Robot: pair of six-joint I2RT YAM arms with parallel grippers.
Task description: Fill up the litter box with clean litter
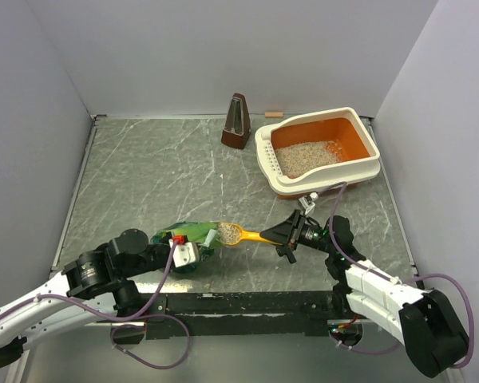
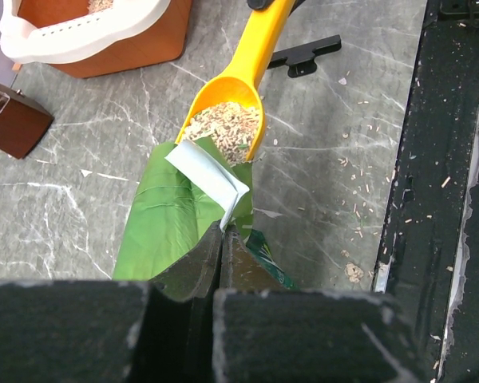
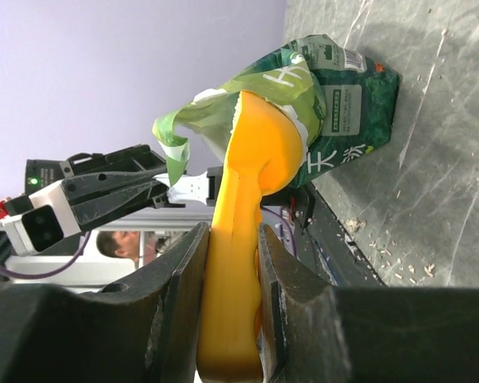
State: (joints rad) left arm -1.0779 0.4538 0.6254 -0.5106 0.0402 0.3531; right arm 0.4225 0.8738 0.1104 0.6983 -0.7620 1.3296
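Observation:
The litter box (image 1: 359, 171) stands at the back right, cream outside and orange inside, with clean litter (image 1: 307, 155) over part of its floor; its corner (image 2: 104, 36) shows in the left wrist view. My right gripper (image 1: 281, 234) is shut on the handle of the yellow scoop (image 1: 238, 234), also seen in the right wrist view (image 3: 243, 239). The scoop's bowl (image 2: 223, 128) holds litter at the mouth of the green bag (image 1: 193, 233). My left gripper (image 2: 223, 226) is shut on the bag's rim (image 2: 211, 177).
A dark brown pyramid-shaped metronome (image 1: 238, 122) stands left of the litter box. A small wooden block (image 1: 274, 113) lies by the back wall. Spilled granules (image 2: 353, 211) dot the marble tabletop near the black front rail (image 2: 447, 159).

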